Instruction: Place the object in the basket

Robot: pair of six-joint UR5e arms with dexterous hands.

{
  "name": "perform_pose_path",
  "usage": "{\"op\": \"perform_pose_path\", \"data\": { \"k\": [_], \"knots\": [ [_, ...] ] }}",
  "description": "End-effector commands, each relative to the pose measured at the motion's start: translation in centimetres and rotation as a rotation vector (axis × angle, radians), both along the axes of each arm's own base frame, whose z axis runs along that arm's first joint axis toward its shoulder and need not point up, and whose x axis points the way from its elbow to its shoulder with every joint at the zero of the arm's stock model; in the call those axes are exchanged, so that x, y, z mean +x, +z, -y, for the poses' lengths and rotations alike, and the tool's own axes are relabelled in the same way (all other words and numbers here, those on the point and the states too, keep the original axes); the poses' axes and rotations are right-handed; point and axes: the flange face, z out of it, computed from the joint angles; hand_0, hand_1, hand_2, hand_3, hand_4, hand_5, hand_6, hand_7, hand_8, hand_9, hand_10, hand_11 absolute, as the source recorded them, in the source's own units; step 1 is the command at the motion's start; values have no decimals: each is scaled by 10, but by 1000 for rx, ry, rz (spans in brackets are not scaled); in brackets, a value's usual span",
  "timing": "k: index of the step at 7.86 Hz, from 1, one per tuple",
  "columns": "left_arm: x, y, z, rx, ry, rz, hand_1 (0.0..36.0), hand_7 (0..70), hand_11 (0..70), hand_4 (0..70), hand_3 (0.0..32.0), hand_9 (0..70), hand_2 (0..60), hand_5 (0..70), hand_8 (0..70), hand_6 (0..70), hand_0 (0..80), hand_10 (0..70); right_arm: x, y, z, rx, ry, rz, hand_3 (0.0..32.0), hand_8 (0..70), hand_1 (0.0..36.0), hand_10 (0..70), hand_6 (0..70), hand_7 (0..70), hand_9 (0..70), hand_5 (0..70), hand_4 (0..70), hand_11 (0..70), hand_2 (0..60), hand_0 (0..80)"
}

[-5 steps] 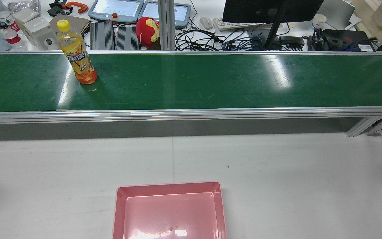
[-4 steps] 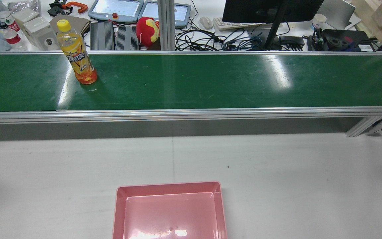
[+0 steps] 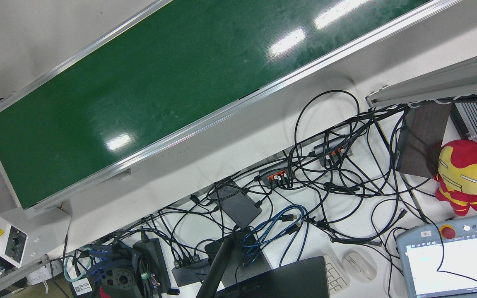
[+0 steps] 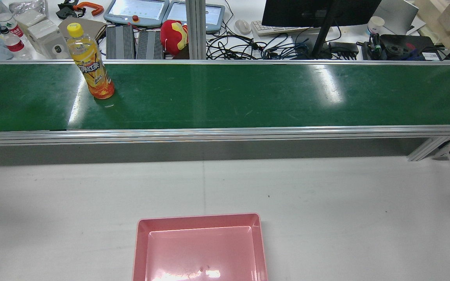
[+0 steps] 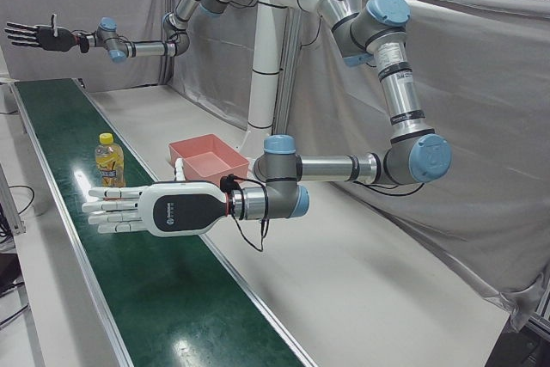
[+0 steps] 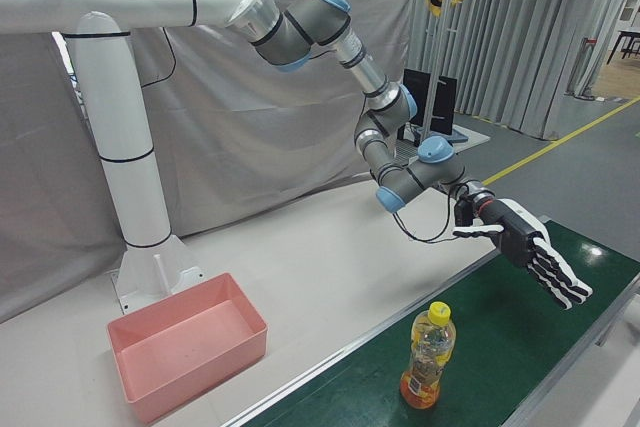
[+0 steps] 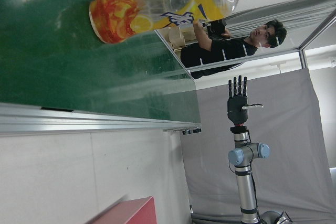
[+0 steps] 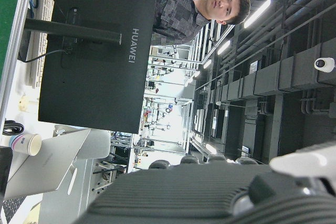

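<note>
Bright, even overhead light. White glare streaks lie on the green belt (image 4: 225, 95) and the pink basket (image 4: 200, 249) floor. Shadows are soft. The right hand view's lower edge is blurred, out of focus.

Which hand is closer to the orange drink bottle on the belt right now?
Left. The left hand hovers open above the belt beside the bottle; the right hand is raised, open, far off toward the belt's other end.
</note>
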Motion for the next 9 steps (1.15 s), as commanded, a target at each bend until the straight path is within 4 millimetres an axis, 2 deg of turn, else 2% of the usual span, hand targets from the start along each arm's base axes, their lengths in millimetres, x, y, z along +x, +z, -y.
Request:
{"op": "perform_pose_path", "data": {
  "k": [1, 3, 4, 5, 6, 9],
  "knots": [
    [55, -10, -7, 1, 12, -30, 93, 0, 69, 45, 0, 33, 0, 135, 16, 0, 563, 35, 0, 0, 0, 0, 0, 0, 0, 0, 0, 0, 0, 0, 0, 0, 0, 0, 0, 0],
    [90, -18, -4, 11, 2, -62, 98, 0, 72, 44, 0, 30, 0, 134, 13, 0, 565, 36, 0, 0, 0, 0, 0, 0, 0, 0, 0, 0, 0, 0, 0, 0, 0, 0, 0, 0],
    [116, -38, 1, 19, 32, -67, 103, 0, 71, 43, 0, 32, 0, 134, 14, 0, 569, 35, 0, 0, 0, 0, 0, 0, 0, 0, 0, 0, 0, 0, 0, 0, 0, 0, 0, 0],
    [137, -52, 14, 27, 49, -64, 105, 0, 72, 46, 0, 30, 0, 141, 12, 0, 572, 36, 0, 0, 0, 0, 0, 0, 0, 0, 0, 0, 0, 0, 0, 0, 0, 0, 0, 0],
    [151, -58, 26, 27, 56, -63, 104, 0, 58, 39, 0, 23, 0, 138, 8, 0, 569, 26, 0, 0, 0, 0, 0, 0, 0, 0, 0, 0, 0, 0, 0, 0, 0, 0, 0, 0],
    [160, -52, 29, 14, 65, -55, 108, 0, 66, 47, 0, 30, 0, 150, 11, 0, 575, 31, 0, -1, 0, 1, 0, 0, 0, 0, 0, 0, 0, 0, 0, 0, 0, 0, 0, 0]
  ]
}}
